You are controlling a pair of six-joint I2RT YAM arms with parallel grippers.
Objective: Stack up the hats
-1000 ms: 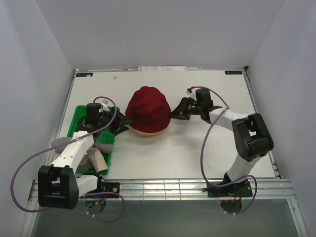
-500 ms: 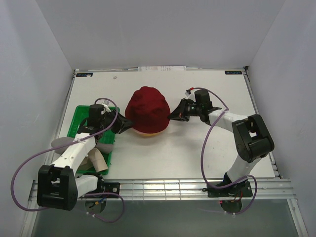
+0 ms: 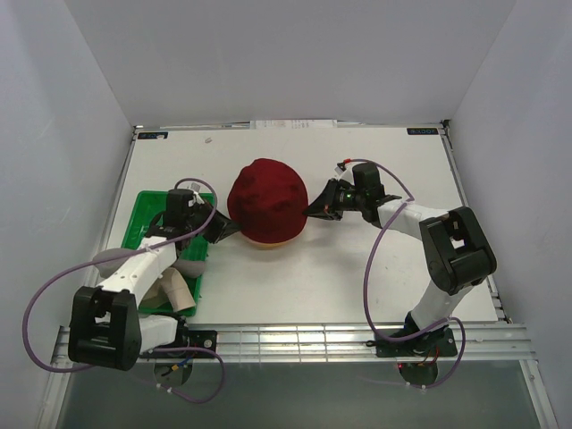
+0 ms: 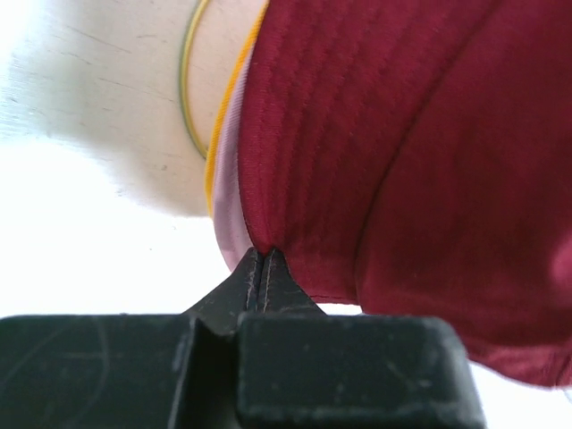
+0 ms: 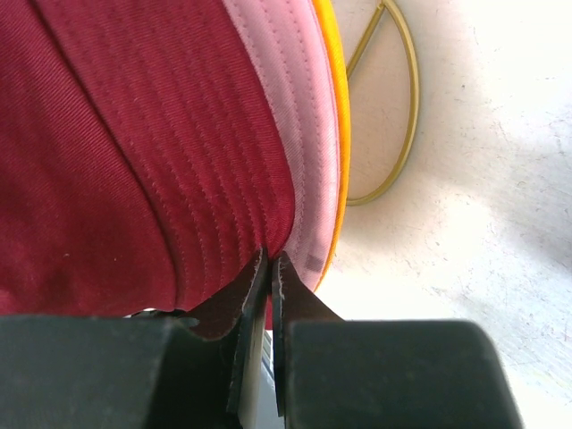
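Observation:
The dark red hat [image 3: 268, 198] sits domed at the table's middle, on top of the pale pink hat [image 5: 290, 125] and the yellow-orange hat [image 5: 340, 134], whose rims peek out below it. My left gripper [image 3: 225, 231] is shut on the red hat's rim at its left, with the tips [image 4: 264, 253] pinched together on the fabric edge. On the hat's right side, my right gripper [image 3: 309, 211] is shut on the rim, red cloth between its tips [image 5: 271, 256]. A grey hat [image 3: 189, 264] and a beige hat [image 3: 175, 290] lie in the green tray.
The green tray [image 3: 143, 202] stands at the left under my left arm. A gold wire frame [image 5: 407, 134] shows beneath the stacked hats, also in the left wrist view as a wire loop [image 4: 186, 89]. White walls enclose the table on three sides.
My left gripper has closed on the red hat's rim. The right gripper has stayed shut on the opposite rim.

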